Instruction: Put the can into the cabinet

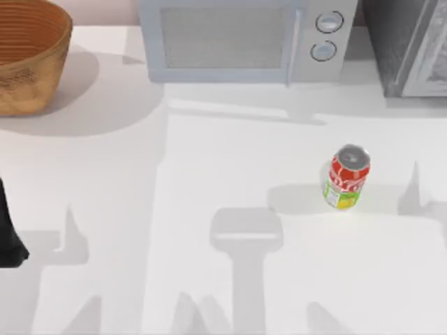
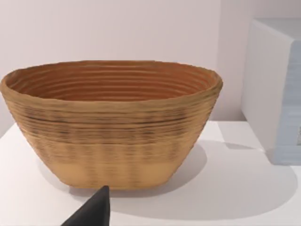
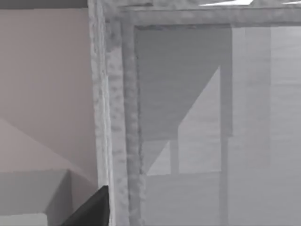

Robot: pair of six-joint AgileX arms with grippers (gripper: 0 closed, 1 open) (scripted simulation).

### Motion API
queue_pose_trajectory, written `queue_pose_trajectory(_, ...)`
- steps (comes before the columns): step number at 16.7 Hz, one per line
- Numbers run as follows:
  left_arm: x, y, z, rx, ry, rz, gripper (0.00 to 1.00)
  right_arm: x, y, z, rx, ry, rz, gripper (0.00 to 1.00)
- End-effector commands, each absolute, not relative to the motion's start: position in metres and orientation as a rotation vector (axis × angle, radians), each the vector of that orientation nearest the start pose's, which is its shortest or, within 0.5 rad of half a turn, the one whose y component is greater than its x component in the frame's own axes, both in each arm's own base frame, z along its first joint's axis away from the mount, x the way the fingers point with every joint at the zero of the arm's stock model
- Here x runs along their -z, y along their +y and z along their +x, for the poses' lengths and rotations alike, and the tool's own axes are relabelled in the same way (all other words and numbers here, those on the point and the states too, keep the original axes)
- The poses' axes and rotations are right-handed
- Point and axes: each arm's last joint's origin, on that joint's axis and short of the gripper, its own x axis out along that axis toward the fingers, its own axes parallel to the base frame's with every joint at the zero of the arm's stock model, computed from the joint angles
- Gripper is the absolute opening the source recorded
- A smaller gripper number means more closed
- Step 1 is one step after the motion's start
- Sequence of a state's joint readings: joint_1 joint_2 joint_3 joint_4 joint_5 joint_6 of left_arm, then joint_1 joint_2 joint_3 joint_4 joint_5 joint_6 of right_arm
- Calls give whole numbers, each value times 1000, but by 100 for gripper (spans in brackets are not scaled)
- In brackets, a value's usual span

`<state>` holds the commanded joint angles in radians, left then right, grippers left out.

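The can (image 1: 346,178) stands upright on the white table, right of the middle; it is red with white markings, a yellow-green lower band and a silver top. The cabinet (image 1: 408,45), dark grey and speckled with a lighter framed door, stands at the back right corner. Its door frame (image 3: 117,117) is close in front of the right wrist camera, where a dark tip of my right gripper (image 3: 91,212) juts in. My left arm (image 1: 8,234) sits at the table's left edge. A dark tip of my left gripper (image 2: 94,212) points toward the basket. Nothing touches the can.
A woven basket (image 1: 28,49) (image 2: 113,127) stands at the back left. A pale microwave (image 1: 244,38) with two round knobs sits at the back centre, between the basket and the cabinet; its side (image 2: 277,94) also appears in the left wrist view. Open tabletop surrounds the can.
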<state>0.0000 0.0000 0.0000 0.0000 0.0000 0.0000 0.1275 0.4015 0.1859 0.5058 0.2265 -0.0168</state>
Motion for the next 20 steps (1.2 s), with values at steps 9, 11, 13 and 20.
queue_pose_trajectory(9,-160,-1,106,0,0,0,100,-207,69,201,50,-156,98,100)
queue_pose_trajectory(11,-160,-1,106,0,0,0,100,-189,86,212,43,-116,101,100)
queue_pose_trajectory(13,-160,-1,106,0,0,0,100,-167,104,220,38,-77,98,100)
queue_pose_trajectory(20,-160,-1,106,0,0,0,100,-86,151,217,22,34,53,100)
